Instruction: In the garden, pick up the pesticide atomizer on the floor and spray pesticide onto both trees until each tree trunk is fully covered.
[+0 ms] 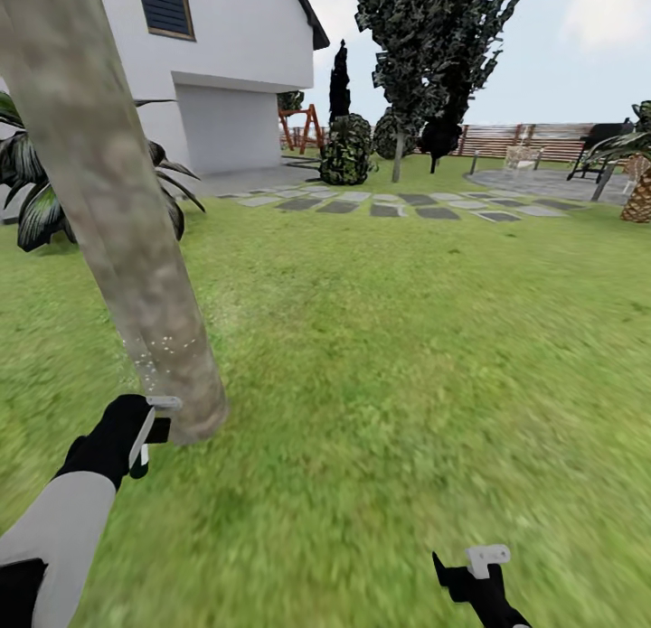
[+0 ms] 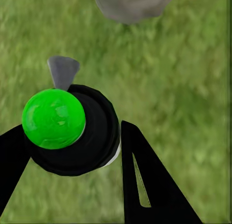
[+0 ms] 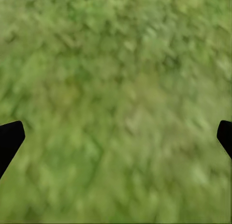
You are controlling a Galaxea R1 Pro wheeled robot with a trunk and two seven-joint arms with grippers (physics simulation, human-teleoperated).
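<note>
A thick mottled grey-tan tree trunk [image 1: 117, 230] leans across the left of the head view and meets the lawn [image 1: 380, 357] at its foot. White spray specks [image 1: 163, 346] dot its lower part. My left gripper [image 1: 137, 434] is shut on the pesticide atomizer [image 1: 155, 409], close beside the trunk's base. The left wrist view shows the atomizer [image 2: 72, 132] from above: a black body with a green ball top [image 2: 53, 118] and a grey nozzle [image 2: 63, 71] toward the trunk base [image 2: 131, 5]. My right gripper [image 1: 475, 569] hangs open over bare grass, fingertips [image 3: 9, 139] far apart.
A dark-leaved palm plant [image 1: 27, 194] grows behind the trunk. Beyond are a white house [image 1: 226, 77], stepping stones [image 1: 389, 203], bushes [image 1: 345, 151], dark conifers [image 1: 425, 50], a slat fence [image 1: 533, 140] and a scaly palm [image 1: 637, 194] at the right edge. Open lawn stretches to the right.
</note>
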